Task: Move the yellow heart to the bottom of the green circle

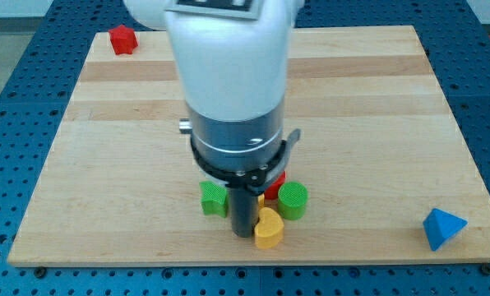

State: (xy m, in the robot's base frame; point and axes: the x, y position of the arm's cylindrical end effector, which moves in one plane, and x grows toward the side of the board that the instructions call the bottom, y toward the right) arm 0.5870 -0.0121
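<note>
Blue pegboard frames a pale wooden counter [376,99] with lengthwise planks and visible grain. Near the view's bottom edge sits the yellow heart [269,231], smooth moulded plastic, just below and to the left of the green circle [293,200], a short ribbed cylinder. The two look close to touching, though I cannot tell whether they do. My tip [243,235] stands at the heart's left side, apparently against it; the dark rod hides the contact itself. The arm carries no end effector that opens or closes, only this rod, so there are no jaws to be apart or together.

To finish well, I judge the heart needs a short nudge toward the view's right so it settles squarely under the circle. The push should be slow and pass through the heart's middle, since its lobed shape would turn under an off-centre push. Little board remains below it, so the push should not drift downward.

A green block [214,198] of irregular shape sits left of the rod, and a red block [276,181] peeks out behind it. Another red block [123,39] lies far at the top left, and a blue faceted block [443,228] at the bottom right.
</note>
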